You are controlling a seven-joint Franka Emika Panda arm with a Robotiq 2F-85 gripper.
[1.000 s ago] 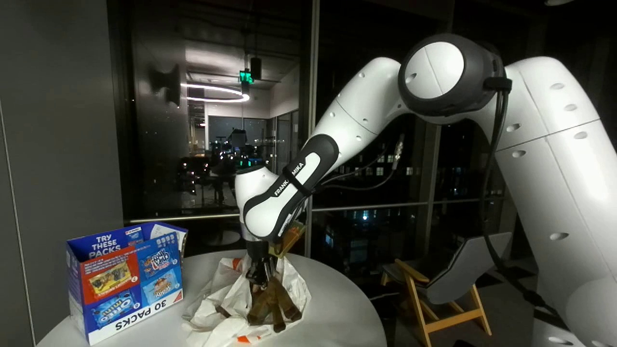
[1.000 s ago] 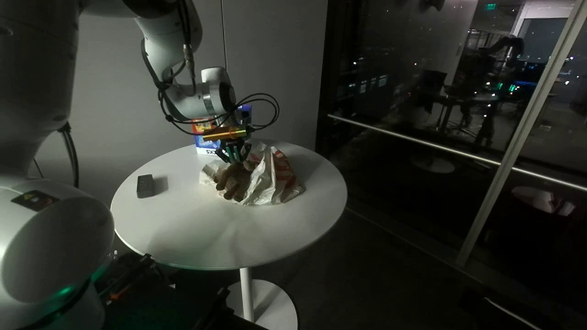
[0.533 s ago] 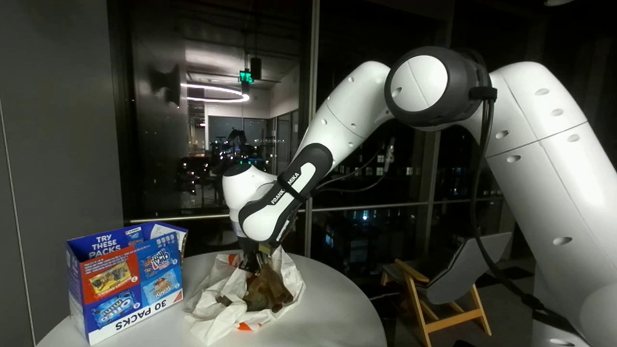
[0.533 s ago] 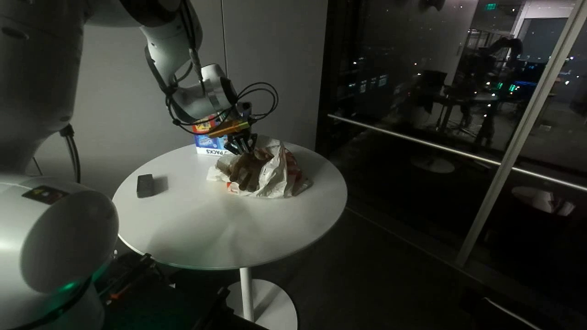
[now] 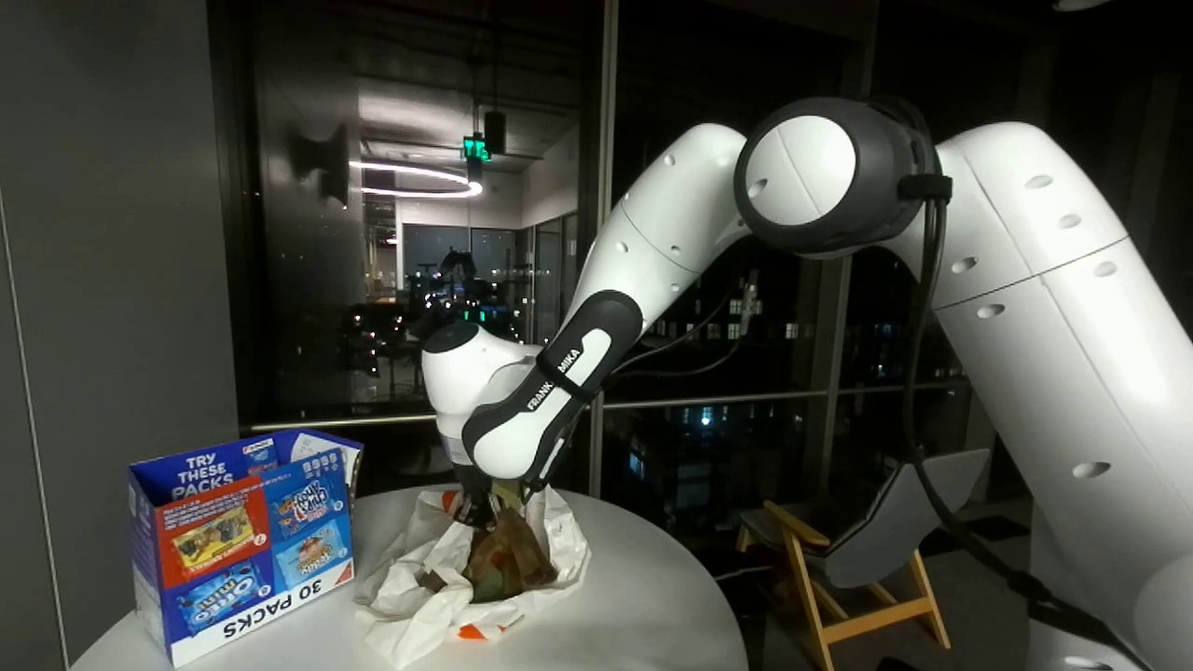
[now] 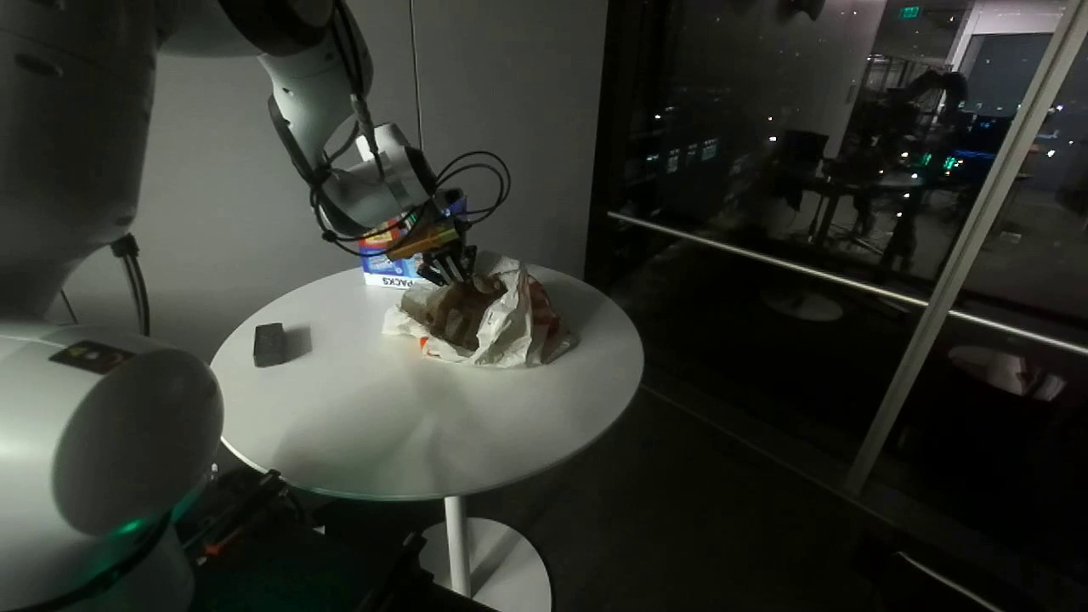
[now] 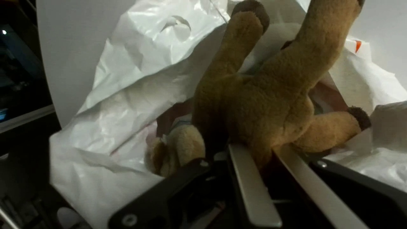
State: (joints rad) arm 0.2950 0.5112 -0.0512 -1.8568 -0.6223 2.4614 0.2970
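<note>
Below me in both exterior views stands a round white table [image 6: 357, 421]. On it lies a crumpled white bag [image 6: 508, 327] with orange-red print; near the bag stands an open blue box [image 5: 250, 552]. A brown plush toy [image 7: 265, 101] lies in the bag's mouth, its legs spread in the wrist view. My gripper [image 7: 259, 150] is nearly closed, pinching the toy's plush. A grey block [image 6: 269, 345] lies well apart, near the table's edge.

Likely an office at night, tall dark windows [image 5: 718, 457], round pedestal table [image 6: 510, 425], green sign [image 5: 475, 147], wood-framed chair [image 5: 867, 550]
</note>
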